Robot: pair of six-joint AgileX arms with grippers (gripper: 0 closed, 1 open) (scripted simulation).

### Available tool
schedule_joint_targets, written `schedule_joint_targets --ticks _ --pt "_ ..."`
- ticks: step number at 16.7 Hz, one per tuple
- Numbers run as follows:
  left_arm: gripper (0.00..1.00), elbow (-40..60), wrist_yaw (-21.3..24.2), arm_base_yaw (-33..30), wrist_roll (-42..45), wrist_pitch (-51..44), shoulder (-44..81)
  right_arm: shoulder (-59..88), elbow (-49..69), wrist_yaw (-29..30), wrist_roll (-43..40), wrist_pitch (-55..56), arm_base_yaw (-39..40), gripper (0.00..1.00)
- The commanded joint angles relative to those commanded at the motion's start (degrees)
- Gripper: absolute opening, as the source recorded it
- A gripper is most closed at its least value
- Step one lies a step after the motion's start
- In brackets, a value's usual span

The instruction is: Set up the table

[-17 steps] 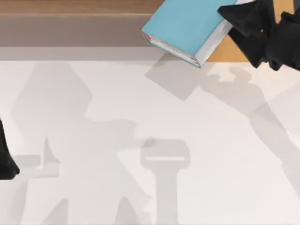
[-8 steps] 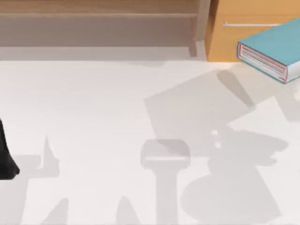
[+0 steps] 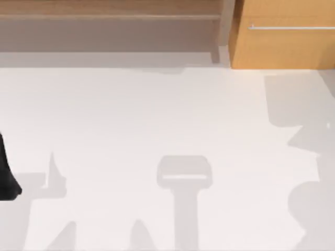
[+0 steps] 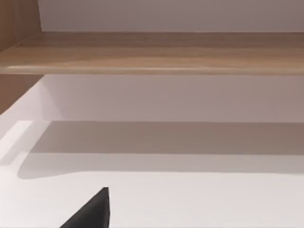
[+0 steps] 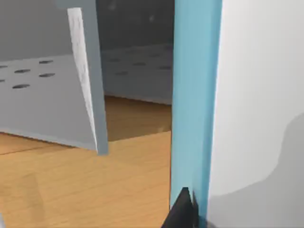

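Observation:
The table [image 3: 157, 115] is a wide plain white surface with only shadows on it. My left arm [image 3: 8, 175] stays parked at the table's left edge; a dark tip of its gripper [image 4: 90, 213] hangs just over the white top. A blue book [image 5: 194, 95] stands upright and edge-on in the right wrist view, and my right gripper [image 5: 187, 216] is shut on its lower end. Behind the book lies orange wood [image 5: 71, 190].
A brown wooden shelf board [image 3: 104, 13] runs along the back. An orange-wood drawer unit [image 3: 282, 47] with a thin metal bar handle [image 3: 290, 27] stands at the back right. A grey perforated panel [image 5: 42, 95] and a grey upright [image 5: 88, 80] stand on the orange wood.
My right arm has carried the blue book rightwards and out of the top view. Its shadow has slid to the table's right edge. The left arm has not moved.

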Motion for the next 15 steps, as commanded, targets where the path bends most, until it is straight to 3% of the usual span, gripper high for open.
schedule_joint_targets --ticks 7,15 --pt "1.00 0.0 0.0 0.0 0.0 0.0 0.0 11.9 9.5 3.7 -0.4 4.6 -4.2 0.00" --pt "1.00 0.0 0.0 0.0 0.0 0.0 0.0 13.1 10.2 3.8 -0.4 4.7 -3.9 0.00"
